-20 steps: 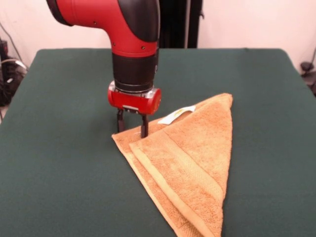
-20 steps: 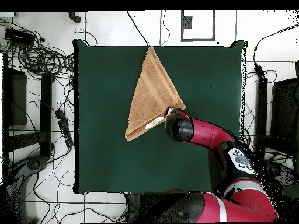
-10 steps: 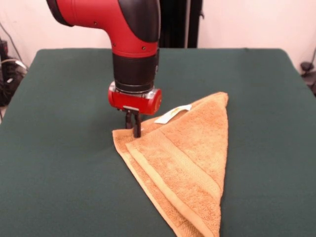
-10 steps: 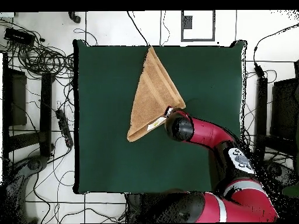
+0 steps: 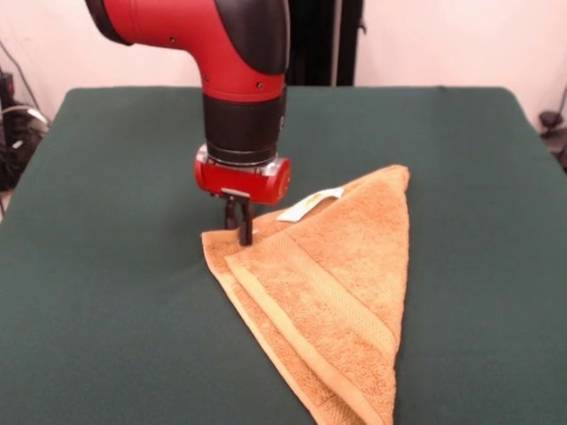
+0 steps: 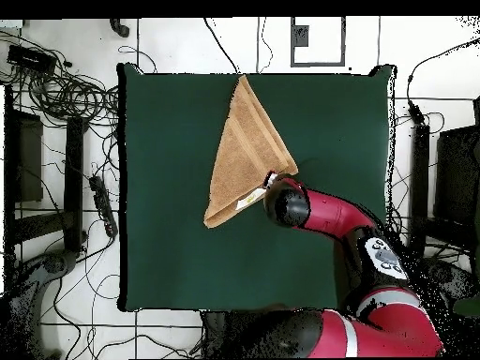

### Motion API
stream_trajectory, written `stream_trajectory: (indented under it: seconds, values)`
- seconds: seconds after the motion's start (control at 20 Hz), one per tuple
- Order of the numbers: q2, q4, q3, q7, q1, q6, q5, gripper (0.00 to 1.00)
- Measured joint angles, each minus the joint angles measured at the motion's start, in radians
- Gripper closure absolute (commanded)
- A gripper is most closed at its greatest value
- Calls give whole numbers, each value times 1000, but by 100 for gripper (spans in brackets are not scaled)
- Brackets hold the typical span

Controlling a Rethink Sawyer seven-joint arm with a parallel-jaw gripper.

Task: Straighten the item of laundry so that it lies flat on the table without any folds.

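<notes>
The tan-orange towel lies on the dark green table, folded over into a triangle with two layers showing along its left edge. A small white tag sticks out at its far edge. The towel also shows as a triangle in the overhead view. My gripper stands straight down at the towel's far left corner, its fingers closed together on the lower layer's far edge. In the overhead view the arm's wrist covers the gripper.
The red and black arm comes down over the table's middle. Cables and stands lie on the floor around the table. The towel's near tip reaches the table's front edge in the front view.
One second ago the fingers stood apart astride the towel's corner; they have since closed on it. The towel's right corner has shifted slightly left. Nothing has moved in the last half second.
</notes>
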Motion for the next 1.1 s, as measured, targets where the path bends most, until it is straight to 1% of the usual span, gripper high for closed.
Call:
stream_trajectory:
  seconds: [0.15, 0.35, 0.45, 0.6, 0.65, 0.95, 1.1]
  values:
    - [-19, 18, -26, 0, 21, -2, 0, 100]
    - [-63, 58, -32, 0, 20, -14, 1, 100]
    - [-99, 105, -32, 0, 1, -22, 0, 100]
    - [-115, 139, -33, 0, -18, -22, 0, 100]
    - [-123, 174, -33, 0, -45, -23, -5, 100]
    - [-117, 236, -33, 0, -118, -32, -29, 100]
    - [-90, 256, -32, 0, -154, -59, -35, 100]
